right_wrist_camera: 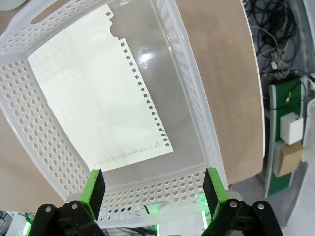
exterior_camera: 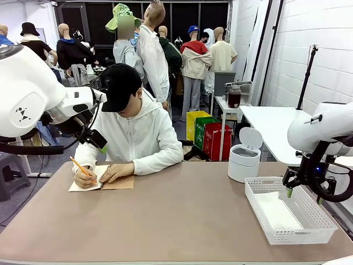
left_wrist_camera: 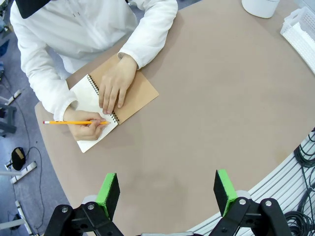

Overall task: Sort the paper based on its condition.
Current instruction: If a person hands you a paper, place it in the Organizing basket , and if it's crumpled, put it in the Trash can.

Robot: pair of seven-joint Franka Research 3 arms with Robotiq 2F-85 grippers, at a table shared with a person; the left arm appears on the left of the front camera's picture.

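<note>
R gripper: jaws wide apart, nothing betw. the green pads; hangs over the white mesh basket, looking down into it. Front view: R gripper just above the basket's far right rim, not touching.
Paper: lies flat on the basket floor, nearer one long wall; one long edge ragged w/ torn spiral holes, a bite missing at one corner, a faint line of writing near the end closest to the gripper. Front view: paper shows as a white sheet inside the basket.
L gripper: jaws wide apart, empty; held above bare table, well apart from the person.
Person: seated at far side, white hoodie, black cap, bent over a notebook.
Notebook: spiral-bound, kraft cover folded open, white page up, on table's far left.
Hands: one hand holds an orange pencil on the page; other hand flat across the spiral.
Bin: small, white, round, lid tipped up; just beyond the basket.
</note>
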